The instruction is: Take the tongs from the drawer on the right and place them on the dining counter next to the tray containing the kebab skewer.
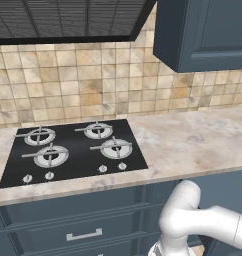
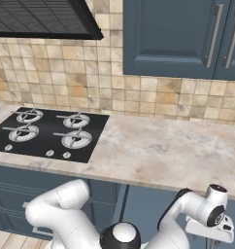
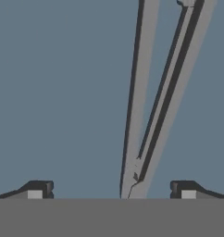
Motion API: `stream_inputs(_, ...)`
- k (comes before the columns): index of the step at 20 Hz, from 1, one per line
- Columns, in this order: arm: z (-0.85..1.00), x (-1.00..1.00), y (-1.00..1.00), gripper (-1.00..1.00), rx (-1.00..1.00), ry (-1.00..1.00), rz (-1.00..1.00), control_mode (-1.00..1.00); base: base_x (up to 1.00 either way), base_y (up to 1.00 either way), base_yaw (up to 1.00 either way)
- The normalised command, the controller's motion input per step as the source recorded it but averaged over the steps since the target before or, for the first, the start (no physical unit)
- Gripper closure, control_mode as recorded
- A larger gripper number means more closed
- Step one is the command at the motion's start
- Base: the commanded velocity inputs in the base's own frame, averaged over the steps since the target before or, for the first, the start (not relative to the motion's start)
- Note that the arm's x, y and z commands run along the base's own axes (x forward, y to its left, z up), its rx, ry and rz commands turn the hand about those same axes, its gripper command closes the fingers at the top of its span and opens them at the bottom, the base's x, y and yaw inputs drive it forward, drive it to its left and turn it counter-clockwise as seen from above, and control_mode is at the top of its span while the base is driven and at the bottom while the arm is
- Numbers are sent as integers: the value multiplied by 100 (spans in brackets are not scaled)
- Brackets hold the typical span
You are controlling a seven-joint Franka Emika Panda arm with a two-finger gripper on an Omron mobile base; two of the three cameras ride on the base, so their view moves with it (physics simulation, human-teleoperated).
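In the hand view, the claw (image 3: 111, 190) is standing wide open, its two dark fingertips (image 3: 39, 189) sitting at the lower left and lower right of the frame with nothing between them gripped. The tongs (image 3: 151, 115) are lying on the flat blue-grey floor of the drawer (image 3: 58, 92), their joined end at the bottom centre between the fingertips and the two thin grey arms spreading toward the upper right. In the right base view, the hand is hanging low at the lower right, below the counter (image 2: 158, 151) edge, right of the black hob (image 2: 46, 133).
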Motion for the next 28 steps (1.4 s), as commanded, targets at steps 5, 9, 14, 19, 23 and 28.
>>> stream_inputs(5,-13,7,-14,-100,5,0,1,-100,0,0,0)
stream_inputs(9,-18,9,-9,-100,4,0,1,-100,0,0,0)
stream_inputs(14,-23,12,-2,-100,2,0,0,-100,0,0,0)
stream_inputs(19,-21,7,-6,-100,2,0,0,-100,0,0,0)
stream_inputs(23,-14,0,-20,-100,0,0,0,-100,0,0,0)
stream_inputs(28,-13,5,-17,-100,0,0,0,-100,0,0,0)
